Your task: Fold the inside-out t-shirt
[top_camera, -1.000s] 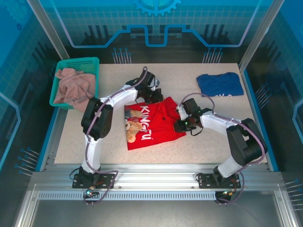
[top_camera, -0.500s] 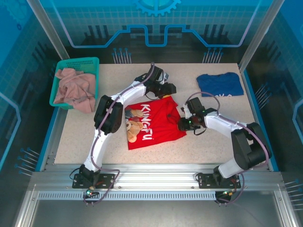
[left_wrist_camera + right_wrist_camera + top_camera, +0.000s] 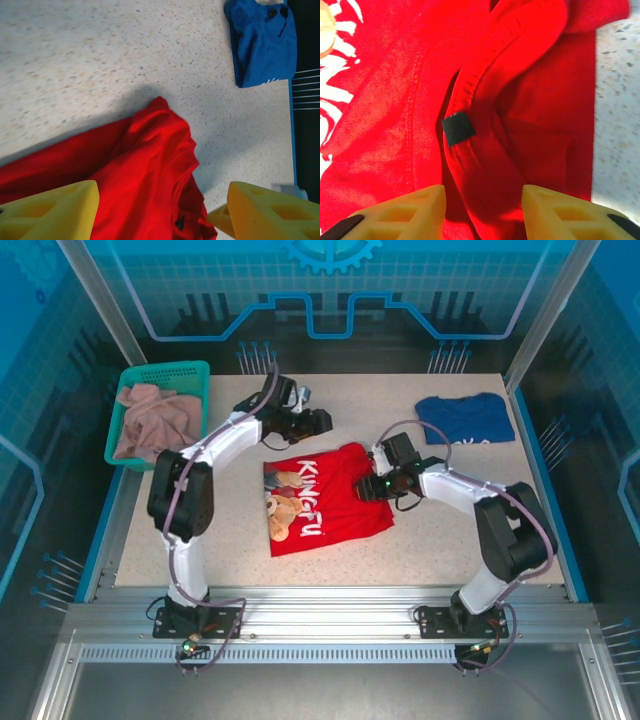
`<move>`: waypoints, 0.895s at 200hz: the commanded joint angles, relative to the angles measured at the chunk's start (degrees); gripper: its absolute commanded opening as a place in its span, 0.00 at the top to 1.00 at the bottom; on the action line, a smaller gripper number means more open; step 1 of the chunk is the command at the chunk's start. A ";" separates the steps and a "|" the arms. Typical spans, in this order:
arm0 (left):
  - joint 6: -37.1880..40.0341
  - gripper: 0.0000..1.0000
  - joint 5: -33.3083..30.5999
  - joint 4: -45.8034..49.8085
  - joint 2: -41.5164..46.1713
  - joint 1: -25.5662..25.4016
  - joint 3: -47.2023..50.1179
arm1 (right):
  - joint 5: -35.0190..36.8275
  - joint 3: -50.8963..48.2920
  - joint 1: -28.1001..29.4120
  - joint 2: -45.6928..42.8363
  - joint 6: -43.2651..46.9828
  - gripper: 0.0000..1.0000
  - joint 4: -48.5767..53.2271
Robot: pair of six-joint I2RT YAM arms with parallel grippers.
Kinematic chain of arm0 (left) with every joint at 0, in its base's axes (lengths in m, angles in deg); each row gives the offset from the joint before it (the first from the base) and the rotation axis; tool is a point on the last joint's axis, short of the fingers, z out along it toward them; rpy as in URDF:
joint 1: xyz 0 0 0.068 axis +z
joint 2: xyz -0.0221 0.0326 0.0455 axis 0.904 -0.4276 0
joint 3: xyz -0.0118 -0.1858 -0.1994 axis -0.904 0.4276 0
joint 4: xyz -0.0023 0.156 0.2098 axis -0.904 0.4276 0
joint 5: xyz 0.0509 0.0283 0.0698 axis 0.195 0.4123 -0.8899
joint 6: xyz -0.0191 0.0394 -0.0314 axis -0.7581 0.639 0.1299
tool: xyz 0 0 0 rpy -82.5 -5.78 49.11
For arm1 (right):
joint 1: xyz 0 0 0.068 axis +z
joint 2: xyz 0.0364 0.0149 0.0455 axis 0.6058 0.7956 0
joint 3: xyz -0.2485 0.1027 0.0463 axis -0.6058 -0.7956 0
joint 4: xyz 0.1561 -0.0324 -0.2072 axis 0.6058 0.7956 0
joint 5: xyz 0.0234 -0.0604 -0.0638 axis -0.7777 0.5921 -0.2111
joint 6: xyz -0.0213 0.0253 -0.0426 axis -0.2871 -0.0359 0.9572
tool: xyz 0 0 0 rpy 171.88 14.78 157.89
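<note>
Closest to the arm bases, the inside-out t-shirt (image 3: 330,510) lies flat near the middle of the bench (image 3: 450,535), print side up. Its white lettering and bear picture (image 3: 298,505) sit on the left half.

The right pincer (image 3: 366,486) is low over the shirt's right edge and covers part of the cloth there. In the right wrist view its pincer (image 3: 482,192) is narrowly parted. Its yellow fingers (image 3: 415,207) straddle a raised fold of the red cloth (image 3: 385,125), with a shadowed gap beside the fold. A small black tag (image 3: 458,128) sits on that seam, and it is too small to read. The fingers run off the bottom of that picture.

Farther back, the left pincer (image 3: 318,422) hangs just beyond the shirt's far edge. Its jaws stand wide and hold nothing. From its own wrist, the pincer (image 3: 162,192) looks down on a bunched red corner (image 3: 145,170).

At the far left, a green basket (image 3: 165,370) holds a crumpled pinkish-beige garment (image 3: 150,425). The garment spills over the basket's near rim and hides it. At the far right, a folded dark blue t-shirt (image 3: 465,418) lies well apart. The top of the left wrist view cuts it off (image 3: 262,42).
</note>
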 commanded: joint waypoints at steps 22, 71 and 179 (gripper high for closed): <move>1.14 0.30 -3.75 -2.92 8.88 -0.33 12.60 | 1.47 4.98 0.71 6.04 2.43 0.73 2.07; 1.34 0.30 -7.69 -3.42 16.88 -0.33 26.24 | 5.79 4.35 -0.07 1.99 1.72 0.96 5.95; 1.33 0.30 -9.93 -5.46 19.26 -0.59 35.83 | 14.15 5.61 -1.95 -0.03 -3.05 0.73 12.95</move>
